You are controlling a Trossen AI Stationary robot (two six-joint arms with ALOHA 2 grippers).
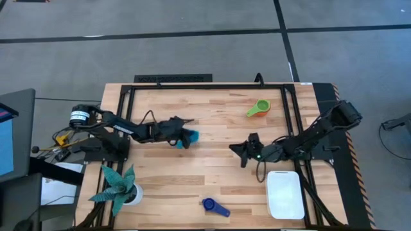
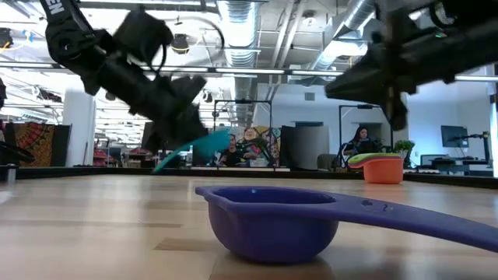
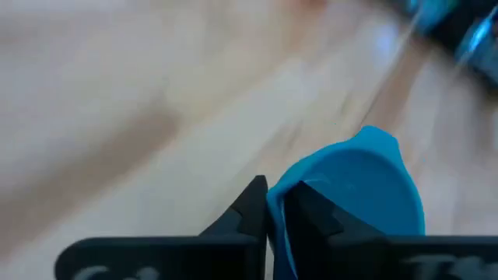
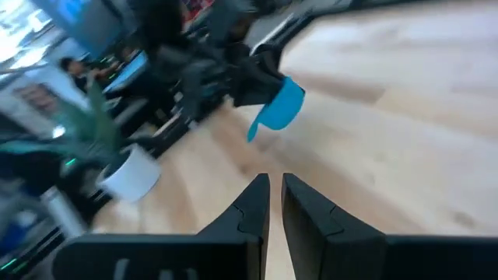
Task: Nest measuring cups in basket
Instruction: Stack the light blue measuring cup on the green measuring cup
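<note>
My left gripper hangs over the table's middle left, shut on a light blue measuring cup, which also shows in the right wrist view. My right gripper is slightly open and empty, just right of the table's middle, with its fingers pointing toward the left arm. A green cup nested inside an orange one rests on its base toward the far right. The dark blue cup sits on its base near the near edge and is large in the low view. The white basket lies flat at the near right corner. My left gripper pinches a thin edge of the light blue cup between its two fingers. The rounded bowl sticks out past the fingertips. The cup is lifted clear of the table and tilted, with one narrow end pointing down.
A teal spiky plant in a white pot stands at the near left corner. A dark frame rail runs along the far edge, with more rails down both sides. Bare wood lies between the arms and the near edge.
</note>
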